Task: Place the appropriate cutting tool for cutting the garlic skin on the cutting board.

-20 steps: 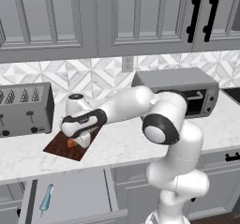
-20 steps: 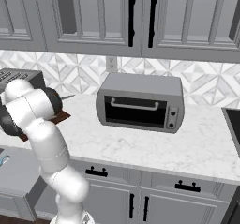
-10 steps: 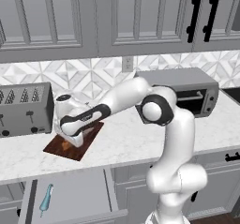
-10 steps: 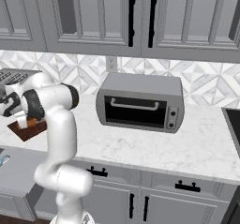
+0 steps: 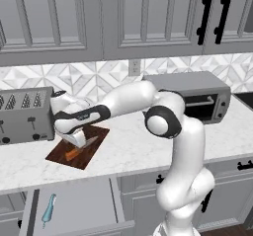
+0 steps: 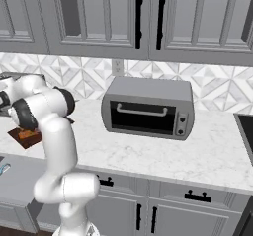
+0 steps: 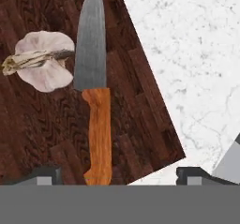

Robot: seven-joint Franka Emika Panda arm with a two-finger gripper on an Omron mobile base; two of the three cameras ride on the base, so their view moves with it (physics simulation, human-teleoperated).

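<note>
Jaws spread wide w/ the handle loose between them, knife (image 7: 96, 92) flat on the cutting board (image 7: 42, 134) just beside the garlic (image 7: 43, 60), so imo lift the gripper (image 7: 119, 174) straight up w/o nudging the handle.

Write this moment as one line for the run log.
tool: open, above board | knife: flat on cutting board, released | garlic: on board beside blade

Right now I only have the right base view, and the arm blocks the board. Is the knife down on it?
Observer: Yes. The hand view shows the knife lying flat on the cutting board.
Operator: Is the gripper clamped on it?
Observer: No. The gripper is open, with a gap between the handle and each fingertip.
Operator: And the garlic?
Observer: The garlic sits on the board, right beside the blade.
</note>
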